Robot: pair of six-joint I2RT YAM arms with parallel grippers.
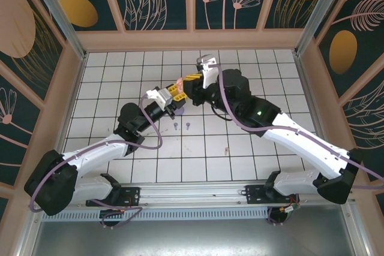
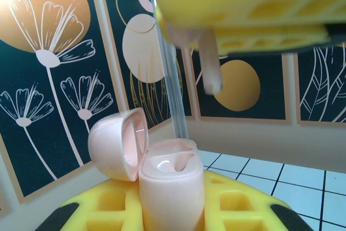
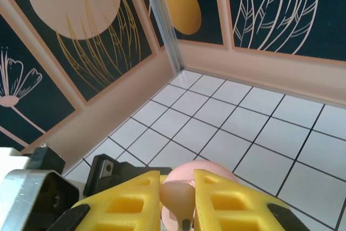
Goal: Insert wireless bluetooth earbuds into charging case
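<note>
Mid-table, lifted off the tiles, the left gripper is clenched on the open charging case with its lid flipped left. The right gripper pinches a pink earbud stem-down, just above the case opening and a bit to its right, not touching it. To seat it, I'd line the stem up over its socket, hold the case steady, descend straight and slow, and let go only once the bud sits flush, since a tilted stem will likely catch the rim; lilac earbuds lie on the tiles near the left arm.
</note>
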